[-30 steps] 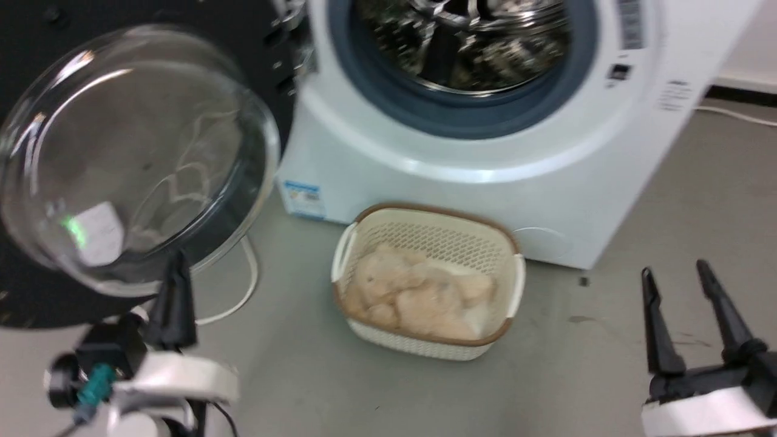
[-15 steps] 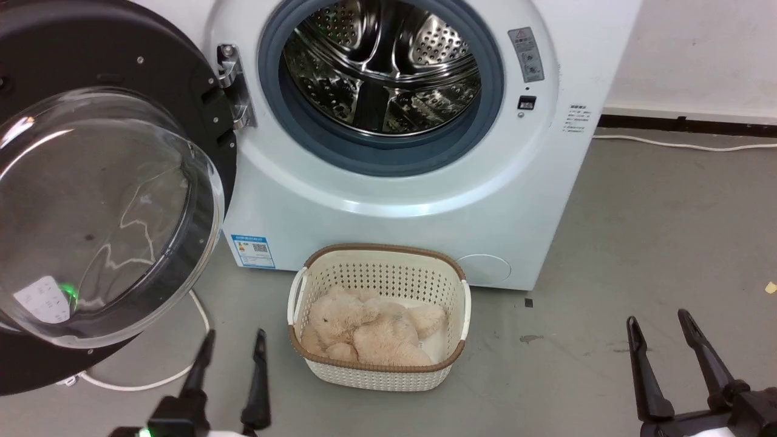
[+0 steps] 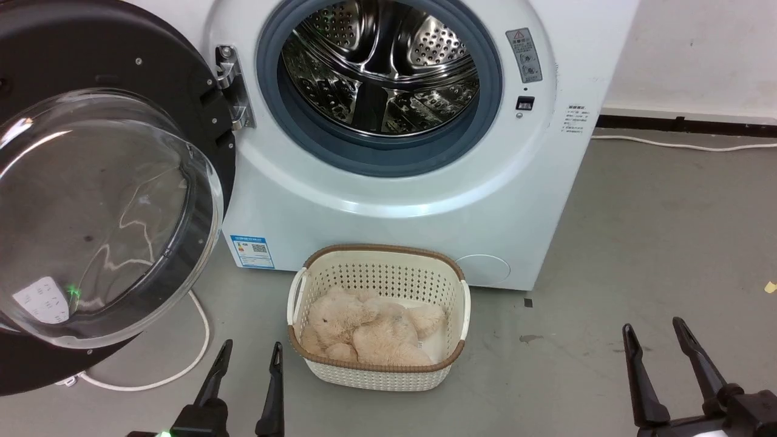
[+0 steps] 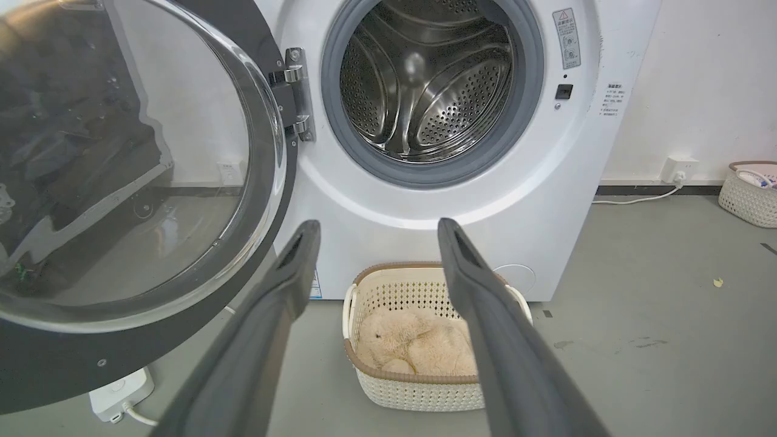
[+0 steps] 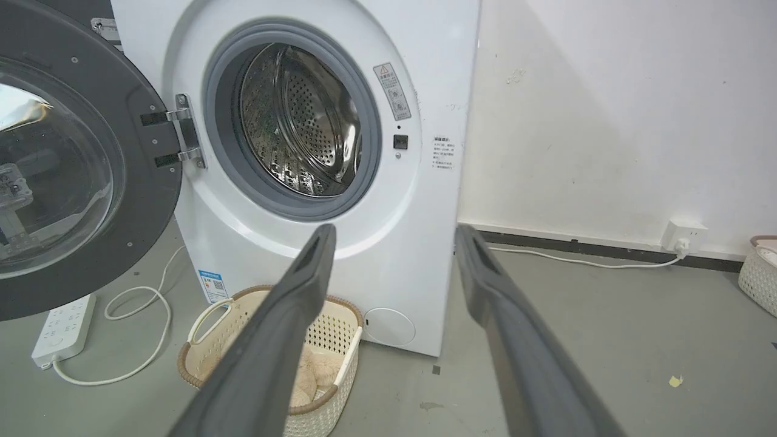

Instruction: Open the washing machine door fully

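Note:
The washing machine door [image 3: 103, 200], glossy black with a bulging clear glass bowl, hangs swung out to the left on its hinge [image 3: 230, 85], and the same door [image 4: 121, 170] looms large in the left wrist view. The steel drum [image 3: 382, 67] lies bare behind its grey-blue ring. My left gripper [image 3: 252, 346] is open at the bottom of the head view, below and right of the door, touching nothing. Its fingers [image 4: 377, 224] frame the basket. My right gripper [image 3: 652, 325] is open at the lower right over bare floor, with the machine beyond its fingers [image 5: 396, 229].
A cream basket [image 3: 376, 249] holding a beige plush toy [image 3: 364, 328] sits on the floor against the white machine [image 3: 394, 200]. A white cable [image 3: 182, 364] and power strip [image 5: 61, 328] lie under the door. Another basket [image 4: 749, 194] stands far right by the wall.
My left gripper went from shut, close under the door's glass bowl, to open and lower, apart from the door. The head camera shifted early on. The right gripper stayed open.

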